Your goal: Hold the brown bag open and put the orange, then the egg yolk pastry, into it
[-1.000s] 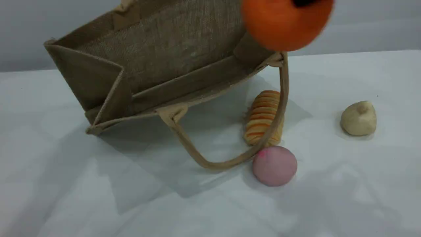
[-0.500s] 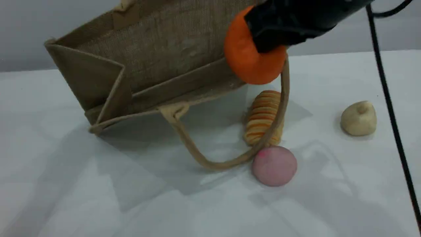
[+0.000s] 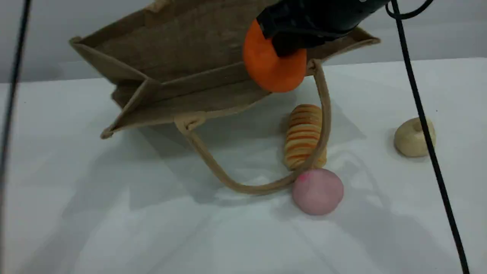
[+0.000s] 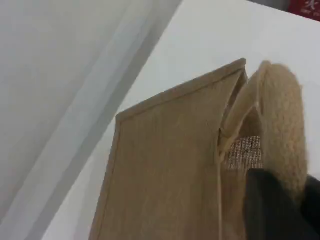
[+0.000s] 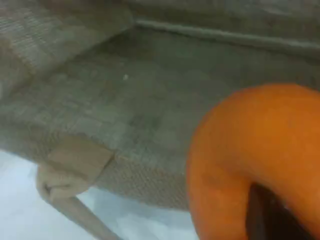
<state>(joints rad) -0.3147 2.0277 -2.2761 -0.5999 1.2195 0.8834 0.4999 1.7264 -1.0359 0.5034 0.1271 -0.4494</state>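
Observation:
The brown bag (image 3: 179, 53) is tipped with its open mouth toward the camera and its far side raised. One rope handle (image 3: 243, 187) trails on the table. In the left wrist view my left gripper (image 4: 280, 207) is shut on the bag's other handle (image 4: 282, 120) above the bag's outer wall (image 4: 165, 165). My right gripper (image 3: 289, 36) is shut on the orange (image 3: 272, 68) and holds it at the right end of the bag's mouth. In the right wrist view the orange (image 5: 250, 150) hangs over the bag's inside (image 5: 140, 95). The egg yolk pastry (image 3: 412, 137) sits on the table at the right.
A long orange-striped bread roll (image 3: 304, 137) lies inside the trailing handle's loop, and a pink round bun (image 3: 317, 191) touches that loop at the front. Black cables (image 3: 426, 125) hang across the right and far left of the scene view.
The orange came down and to the left with my right gripper, reaching the bag's mouth. The bag's left side shifted right.

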